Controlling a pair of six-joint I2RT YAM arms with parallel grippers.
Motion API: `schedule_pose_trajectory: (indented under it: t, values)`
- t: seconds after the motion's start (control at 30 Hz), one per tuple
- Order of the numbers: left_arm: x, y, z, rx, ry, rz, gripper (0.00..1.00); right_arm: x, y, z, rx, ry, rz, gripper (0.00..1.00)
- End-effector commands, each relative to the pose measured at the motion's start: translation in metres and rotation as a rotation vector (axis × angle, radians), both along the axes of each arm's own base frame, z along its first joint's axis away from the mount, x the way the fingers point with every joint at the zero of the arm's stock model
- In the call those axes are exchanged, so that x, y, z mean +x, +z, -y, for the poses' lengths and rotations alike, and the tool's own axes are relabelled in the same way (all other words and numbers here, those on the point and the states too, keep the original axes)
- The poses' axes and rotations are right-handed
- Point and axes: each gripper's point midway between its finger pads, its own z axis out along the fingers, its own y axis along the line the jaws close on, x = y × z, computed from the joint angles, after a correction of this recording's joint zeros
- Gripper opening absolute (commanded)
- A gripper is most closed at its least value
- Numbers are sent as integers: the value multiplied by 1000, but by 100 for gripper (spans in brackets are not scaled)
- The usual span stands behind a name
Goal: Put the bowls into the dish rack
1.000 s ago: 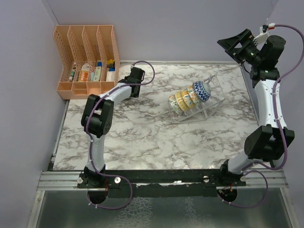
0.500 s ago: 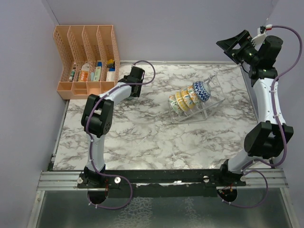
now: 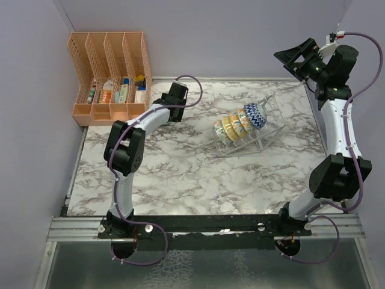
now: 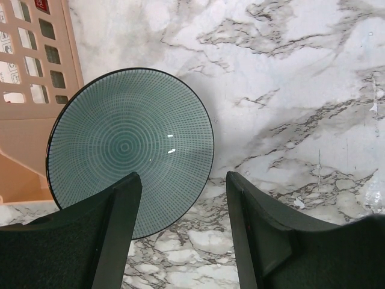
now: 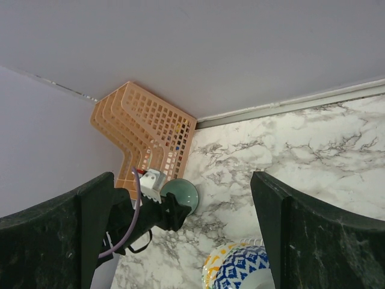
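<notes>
Teal bowl (image 4: 129, 150), likely slick and breakable, lies centre-left beneath the left gripper (image 4: 180, 180), spread wide, empty; best pinched at its rim.

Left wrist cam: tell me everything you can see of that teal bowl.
The round pale teal glazed bowl looks ceramic, with fine concentric rings inside, a thin dark rim and small glints. It sits upright, empty, on the white marble tabletop, beside the orange plastic slotted organizer; contact there is unclear. The left gripper's open jaws straddle its rim from above.
</notes>
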Motion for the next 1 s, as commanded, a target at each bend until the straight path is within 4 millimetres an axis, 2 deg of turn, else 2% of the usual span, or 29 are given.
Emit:
schedule_pose_trajectory:
  t: [0.0,0.07,0.33,0.53,0.7,0.97]
  values:
    - [10,39,-7,15,19,81,61,2,7,6,-18,-15,30,95]
    - [14,42,-13,22,30,87,61,1,8,5,-18,-13,31,95]
    - [17,35,-42,34,95,72,61,1,5,6,-21,-15,26,95]
    - [21,46,-49,26,105,95,61,1,0,6,-19,-16,18,95]
    - [24,59,-42,-18,90,116,61,1,0,6,-20,-17,17,95]
    - [30,92,-24,-121,53,156,62,1,-2,5,-17,-13,14,95]
